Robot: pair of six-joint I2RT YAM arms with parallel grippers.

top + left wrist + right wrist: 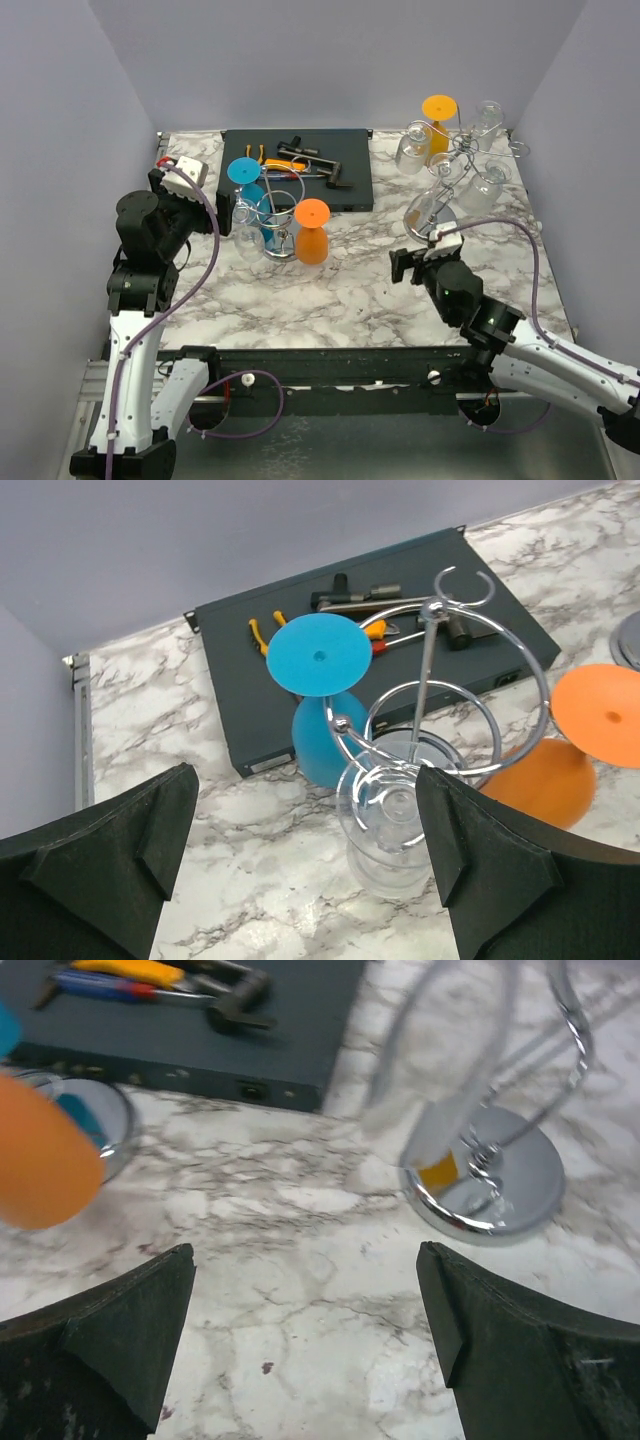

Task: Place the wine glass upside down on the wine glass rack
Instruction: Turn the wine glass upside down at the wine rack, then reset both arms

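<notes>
- Jaws stand wide apart and empty on left gripper (302, 780) and right gripper (305, 1255).
- Clear wine glass (390, 825) hangs inverted in wire rack (430, 680), just ahead of left gripper.
- Pull left gripper straight back; don't snag the rack.

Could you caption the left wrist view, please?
Open left gripper before the chrome rack, with upside-down blue glass, clear glass and orange glass.

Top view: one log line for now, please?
left fingers: open, empty | right fingers: open, empty | blue glass: upside down at rack
</notes>
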